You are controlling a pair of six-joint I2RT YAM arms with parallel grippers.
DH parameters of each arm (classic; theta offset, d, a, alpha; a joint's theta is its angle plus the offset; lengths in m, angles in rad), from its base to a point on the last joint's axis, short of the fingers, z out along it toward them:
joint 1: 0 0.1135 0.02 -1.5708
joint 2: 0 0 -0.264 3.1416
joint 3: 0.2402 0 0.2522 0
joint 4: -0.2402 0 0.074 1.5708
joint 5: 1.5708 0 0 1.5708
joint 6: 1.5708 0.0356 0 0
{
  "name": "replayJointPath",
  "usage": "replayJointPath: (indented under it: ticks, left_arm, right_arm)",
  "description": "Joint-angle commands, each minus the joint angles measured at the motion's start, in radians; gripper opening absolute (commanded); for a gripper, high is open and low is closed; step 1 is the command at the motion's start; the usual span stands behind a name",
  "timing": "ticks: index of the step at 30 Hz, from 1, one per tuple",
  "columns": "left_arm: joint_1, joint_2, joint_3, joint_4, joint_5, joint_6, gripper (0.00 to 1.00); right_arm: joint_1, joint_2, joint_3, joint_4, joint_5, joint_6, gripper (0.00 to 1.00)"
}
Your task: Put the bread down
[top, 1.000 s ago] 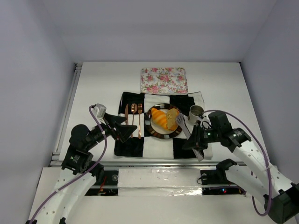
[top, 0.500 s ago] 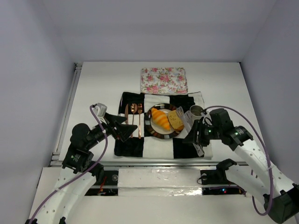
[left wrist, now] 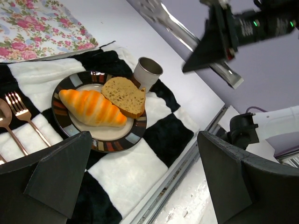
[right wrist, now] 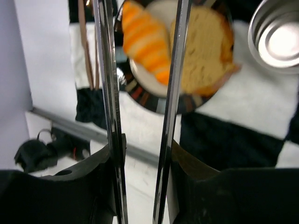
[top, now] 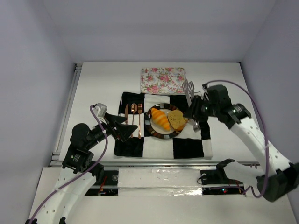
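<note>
The orange-yellow croissant [top: 159, 119] and the golden-brown toasted slice [top: 176, 119] lie side by side on a striped-rim plate [top: 163, 136]; both also show in the left wrist view, the croissant [left wrist: 93, 108] and the slice [left wrist: 124, 94]. My right gripper [top: 195, 111] is shut on metal tongs [top: 188, 88] and hangs above the plate's right edge. In the right wrist view the gripper [right wrist: 142, 154] clamps the tongs [right wrist: 174, 88], whose arms stand apart and empty over the croissant [right wrist: 147, 46] and slice [right wrist: 203, 51]. My left gripper [top: 125, 127] is open and empty, left of the plate.
The plate sits on a black-and-white checkered mat [top: 187, 147]. Copper cutlery [top: 133, 116] lies left of the plate. A metal cup [left wrist: 147, 72] stands just right of it. A floral napkin [top: 164, 80] lies behind the mat. A metal rail [top: 140, 161] runs along the near edge.
The right arm has swung back and up from the mat's near right corner, lifting the tongs off the slice. The slice now rests flat on the plate. The left arm has not moved.
</note>
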Motion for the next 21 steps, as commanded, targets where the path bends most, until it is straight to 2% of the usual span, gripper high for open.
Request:
replayJointPath:
  ticks: [1,7,11,12,16,21]
  left_arm:
    - [0.004,-0.012,0.003,0.041,0.020,0.012,0.96]
    - [0.004,-0.050,0.003,0.041,0.012,0.012,0.96]
    - [0.004,-0.062,0.003,0.038,0.011,0.015,0.96]
    - [0.004,-0.070,0.004,0.038,0.012,0.015,0.96]
    - [0.004,-0.084,0.003,0.040,0.012,0.015,0.96]
    - [0.004,-0.090,0.001,0.038,0.012,0.015,0.96]
  right_arm:
    - [-0.056,0.176,0.141,0.096,0.168,-0.096,0.41]
    - [-0.313,0.467,0.298,0.144,0.220,-0.162,0.41]
    - [-0.444,0.645,0.411,0.115,0.256,-0.208,0.41]
    - [-0.480,0.706,0.454,0.086,0.310,-0.245,0.41]
    - [-0.522,0.814,0.502,0.066,0.415,-0.338,0.42]
    - [-0.562,0.866,0.487,0.103,0.429,-0.452,0.44]
